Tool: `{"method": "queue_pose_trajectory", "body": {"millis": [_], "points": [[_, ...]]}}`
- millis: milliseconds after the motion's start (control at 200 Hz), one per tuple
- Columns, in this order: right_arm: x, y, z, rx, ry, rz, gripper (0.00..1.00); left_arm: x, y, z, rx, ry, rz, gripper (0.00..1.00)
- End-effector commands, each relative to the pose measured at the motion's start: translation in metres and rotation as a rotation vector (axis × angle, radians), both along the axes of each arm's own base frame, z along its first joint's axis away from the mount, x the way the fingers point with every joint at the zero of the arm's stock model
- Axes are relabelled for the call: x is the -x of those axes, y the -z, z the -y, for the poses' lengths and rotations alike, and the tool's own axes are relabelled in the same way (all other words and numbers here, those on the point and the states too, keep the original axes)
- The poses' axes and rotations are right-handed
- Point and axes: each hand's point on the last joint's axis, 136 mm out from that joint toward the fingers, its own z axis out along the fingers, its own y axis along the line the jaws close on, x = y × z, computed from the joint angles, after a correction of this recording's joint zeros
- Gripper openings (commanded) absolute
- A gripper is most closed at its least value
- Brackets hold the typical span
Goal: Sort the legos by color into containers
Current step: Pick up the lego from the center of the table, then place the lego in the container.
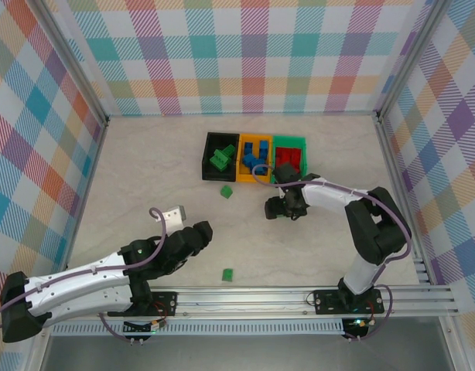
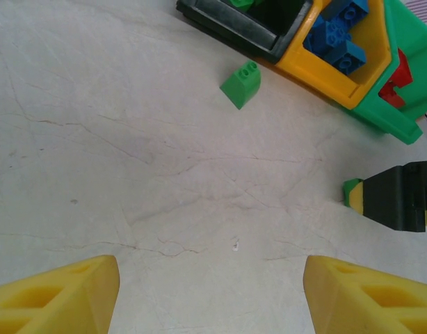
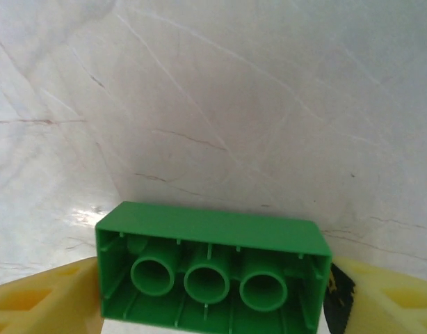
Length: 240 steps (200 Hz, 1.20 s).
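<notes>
Left arm lies low at near-left, forearm angled far-right. Left gripper hangs over the bare table; its yellow wedge fingers are spread wide with nothing between. Right arm rises from its base, folds at the elbow and reaches left. Right gripper is low, on the near side of the bins, pinching a glossy green brick by its short ends, hollow three-tube underside toward the wrist camera. Tabletop is pale and veined.
</notes>
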Motion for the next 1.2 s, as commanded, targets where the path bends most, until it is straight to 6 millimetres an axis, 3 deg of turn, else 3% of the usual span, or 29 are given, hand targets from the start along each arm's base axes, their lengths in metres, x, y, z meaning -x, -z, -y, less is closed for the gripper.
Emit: {"method": "queue_pose_trajectory", "body": {"millis": [0,205,350,510,755,920,1195], "points": [[-0.001,0.008,0.005,0.060,0.000,-0.002,0.71,0.003,0.007,-0.010,-0.026,-0.021,0.004,0.70],[-0.004,0.000,-0.012,-0.006,-0.021,0.011,0.56,0.005,0.013,-0.009,-0.041,-0.009,-0.022,0.70],[-0.013,-0.025,-0.030,-0.059,-0.054,0.062,0.55,0.007,0.021,-0.007,-0.064,-0.001,-0.048,0.70],[-0.029,-0.062,-0.065,-0.159,-0.107,0.119,0.56,0.007,0.029,0.005,-0.062,0.022,-0.079,0.70],[-0.073,-0.105,-0.122,-0.254,-0.179,0.216,0.57,0.008,0.042,0.022,-0.068,0.049,-0.136,0.70],[-0.115,-0.116,-0.160,-0.267,-0.217,0.293,0.57,0.009,0.041,0.031,-0.038,0.073,-0.149,0.70],[-0.184,-0.128,-0.207,-0.284,-0.251,0.432,0.58,0.015,0.036,0.026,-0.020,0.075,-0.167,0.71]]}}
